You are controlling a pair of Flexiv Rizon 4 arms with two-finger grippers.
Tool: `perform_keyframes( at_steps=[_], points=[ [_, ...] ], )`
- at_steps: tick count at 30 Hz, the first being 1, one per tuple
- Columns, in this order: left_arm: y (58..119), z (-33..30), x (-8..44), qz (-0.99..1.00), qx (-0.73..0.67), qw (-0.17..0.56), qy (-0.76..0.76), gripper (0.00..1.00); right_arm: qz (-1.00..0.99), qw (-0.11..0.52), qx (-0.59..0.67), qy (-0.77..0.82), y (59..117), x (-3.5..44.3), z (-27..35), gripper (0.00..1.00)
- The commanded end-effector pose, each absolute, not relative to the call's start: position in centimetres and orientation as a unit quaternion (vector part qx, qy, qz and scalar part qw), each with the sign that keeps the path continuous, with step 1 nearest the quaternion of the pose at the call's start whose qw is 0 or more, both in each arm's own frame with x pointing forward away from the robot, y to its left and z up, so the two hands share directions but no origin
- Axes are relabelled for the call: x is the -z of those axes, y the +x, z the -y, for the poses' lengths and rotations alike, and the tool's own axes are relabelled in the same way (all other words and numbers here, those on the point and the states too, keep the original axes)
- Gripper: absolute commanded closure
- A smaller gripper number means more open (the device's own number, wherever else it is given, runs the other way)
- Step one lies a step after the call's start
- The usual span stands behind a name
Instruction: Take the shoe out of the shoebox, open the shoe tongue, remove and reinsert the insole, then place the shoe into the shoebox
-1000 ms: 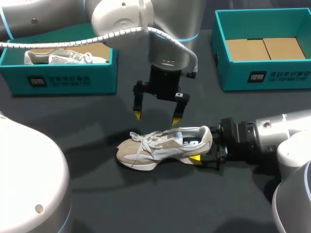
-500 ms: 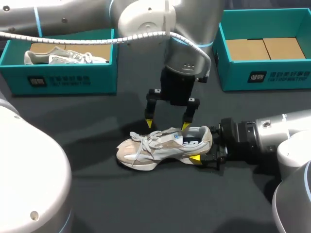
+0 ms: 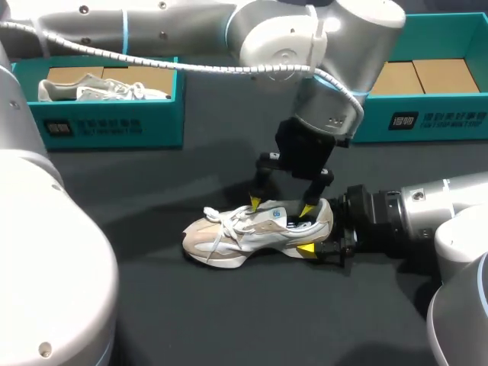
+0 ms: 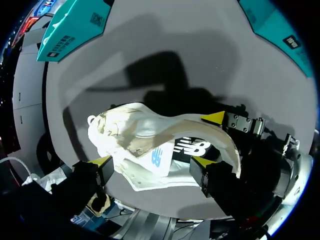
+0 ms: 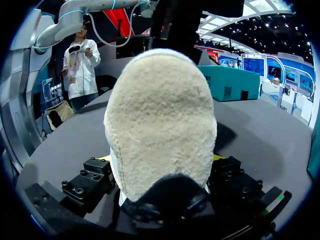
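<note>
Left hand (image 3: 280, 207) lower, open over shoe (image 3: 229, 236)

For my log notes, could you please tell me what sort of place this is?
Probably a robot test bench for shoe handling: a dark table with two teal shoeboxes, and a shoe held at the heel by the right gripper, the left gripper over it.
</note>
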State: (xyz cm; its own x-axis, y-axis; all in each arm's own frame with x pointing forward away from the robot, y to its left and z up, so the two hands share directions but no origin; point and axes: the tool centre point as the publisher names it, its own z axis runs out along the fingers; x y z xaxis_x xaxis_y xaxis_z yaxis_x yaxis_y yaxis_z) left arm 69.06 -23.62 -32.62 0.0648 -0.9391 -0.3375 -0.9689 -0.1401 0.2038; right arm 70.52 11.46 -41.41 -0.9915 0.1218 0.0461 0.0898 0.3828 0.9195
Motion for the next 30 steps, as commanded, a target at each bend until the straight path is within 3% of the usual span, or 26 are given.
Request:
perform_keyframes(
  at_steps=[1, 10, 15, 20, 22, 28, 30],
  points=[
    [69.0, 23.9, 33.6, -0.647, -0.219, 0.046, -0.729, 0.0, -0.833, 0.015, -0.55, 0.064, 70.5, 41.3, -11.5, 1.0],
    [68.1, 22.7, 34.4, -0.639, -0.253, 0.052, -0.725, 0.05, -0.833, 0.015, -0.55, 0.064, 70.5, 41.3, -11.5, 1.0],
    [67.9, 21.9, 34.2, -0.634, -0.26, 0.055, -0.726, 0.28, -0.833, 0.015, -0.55, 0.064, 70.5, 41.3, -11.5, 1.0],
    [67.9, 21.3, 33.7, -0.638, -0.252, 0.058, -0.725, 0.35, -0.833, 0.015, -0.55, 0.064, 70.5, 41.3, -11.5, 1.0],
    [68.0, 21.1, 33.4, -0.64, -0.245, 0.06, -0.726, 0.52, -0.833, 0.015, -0.55, 0.064, 70.5, 41.3, -11.5, 1.0],
    [68.0, 20.6, 32.4, -0.644, -0.23, 0.062, -0.727, 0.67, -0.833, 0.015, -0.55, 0.064, 70.5, 41.3, -11.5, 1.0],
    [68.0, 20.4, 32.3, -0.646, -0.226, 0.062, -0.727, 0.78, -0.833, 0.015, -0.55, 0.064, 70.5, 41.3, -11.5, 1.0]
  ],
)
